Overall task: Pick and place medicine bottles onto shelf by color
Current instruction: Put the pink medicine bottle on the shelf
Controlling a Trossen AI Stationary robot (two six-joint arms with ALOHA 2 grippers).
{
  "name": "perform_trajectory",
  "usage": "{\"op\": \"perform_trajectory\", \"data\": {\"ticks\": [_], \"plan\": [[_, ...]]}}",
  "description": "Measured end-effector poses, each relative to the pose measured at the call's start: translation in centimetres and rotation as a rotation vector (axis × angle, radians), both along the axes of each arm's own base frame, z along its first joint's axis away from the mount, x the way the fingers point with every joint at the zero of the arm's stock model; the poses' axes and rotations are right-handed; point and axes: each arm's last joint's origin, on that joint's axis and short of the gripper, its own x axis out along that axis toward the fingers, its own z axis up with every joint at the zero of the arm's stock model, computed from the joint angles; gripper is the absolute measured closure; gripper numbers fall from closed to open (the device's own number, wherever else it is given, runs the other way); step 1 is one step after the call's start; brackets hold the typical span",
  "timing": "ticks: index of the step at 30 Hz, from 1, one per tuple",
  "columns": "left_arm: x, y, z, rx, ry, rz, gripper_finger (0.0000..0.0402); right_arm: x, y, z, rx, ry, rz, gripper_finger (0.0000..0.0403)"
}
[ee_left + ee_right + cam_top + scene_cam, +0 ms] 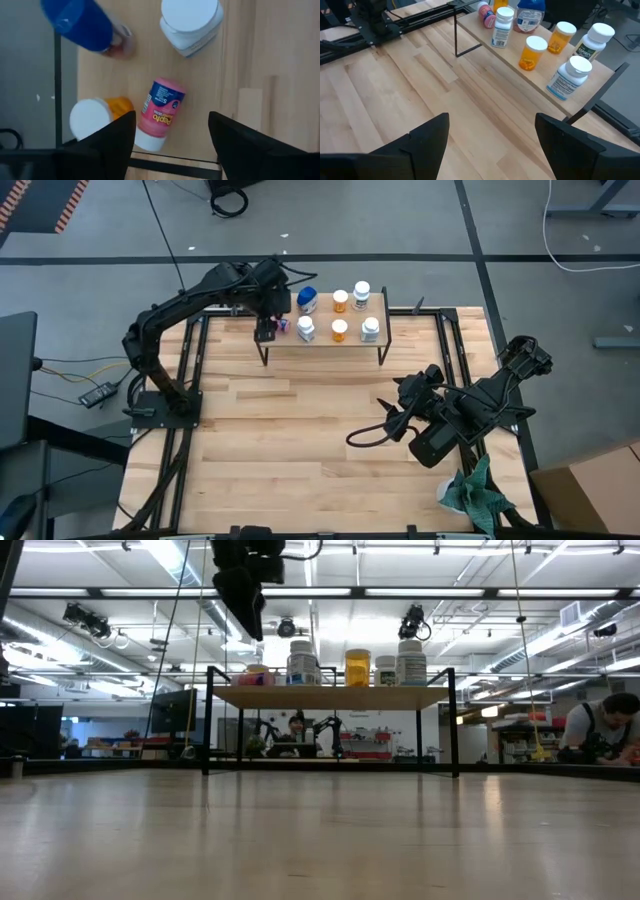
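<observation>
Since the pink bottle (159,114) lies on its side at the left end of the shelf (322,344), beneath the open fingers of the left gripper (172,142), it could be rolled off the edge if it is nudged.

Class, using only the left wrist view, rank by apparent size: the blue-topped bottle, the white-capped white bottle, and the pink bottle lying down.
1. Blue-topped bottle and white-capped white bottle: look alike, both nearer the camera, unranked.
2. Pink bottle, on its side, smallest.
</observation>
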Motion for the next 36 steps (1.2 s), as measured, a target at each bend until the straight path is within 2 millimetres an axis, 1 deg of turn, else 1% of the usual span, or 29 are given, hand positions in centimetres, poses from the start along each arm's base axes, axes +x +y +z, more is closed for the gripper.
{"op": "perform_trajectory", "data": {"ticks": [5, 10, 14, 26, 36], "plan": [[1.1, 0.6, -1.7, -0.031, 0.06, -0.013, 0.0129, 0.0, 0.0, 0.0, 0.004, -0.006, -0.005, 0.0101], [1.9, 0.9, -2.9, -0.05, 0.099, -0.034, 0.0122, 0.0, 0.0, 0.0, 0.013, -0.015, -0.015, 0.0101], [2.2, 1.1, -3.5, -0.049, 0.123, -0.071, 0.0122, 0.0, 0.0, 0.0, 0.011, -0.019, -0.017, 0.0101], [3.0, 1.5, -5.2, -0.09, 0.179, -0.084, 0.0122, 0.4, -0.7, 0.0, 0.003, -0.013, -0.044, 0.0101], [2.9, 2.2, -5.9, -0.108, 0.205, -0.071, 0.0122, 0.4, -0.7, 0.0, -0.003, -0.011, -0.04, 0.0101]]}}
